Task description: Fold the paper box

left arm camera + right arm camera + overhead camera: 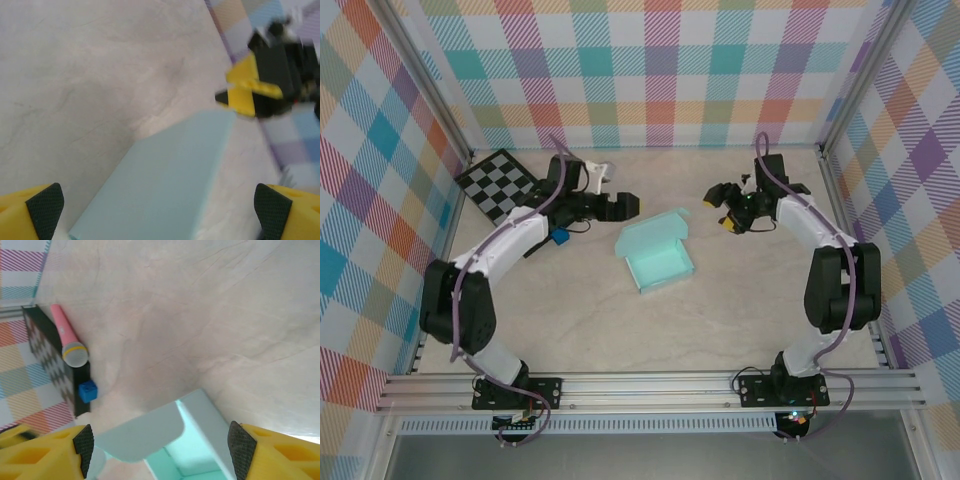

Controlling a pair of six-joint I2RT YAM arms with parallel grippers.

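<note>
The paper box (658, 255) is pale mint card, partly folded, lying at the middle of the table with its lid panel raised toward the back. My left gripper (623, 206) hovers just left of the box's back corner, jaws open and empty. In the left wrist view a flat panel of the box (170, 180) runs between the wide-apart fingertips (46, 207). My right gripper (720, 208) is off the box's back right, open and empty. The right wrist view looks down on a rounded flap (140, 432) and the box's open inside (200, 450) between its pads (241, 450).
A black-and-white checkerboard (500, 185) lies at the back left, with a small dark-blue cube (561, 237) beside the left arm. The right wrist view shows a pink microphone (69, 342) beside the board and the blue cube (88, 390). Plaid walls enclose three sides.
</note>
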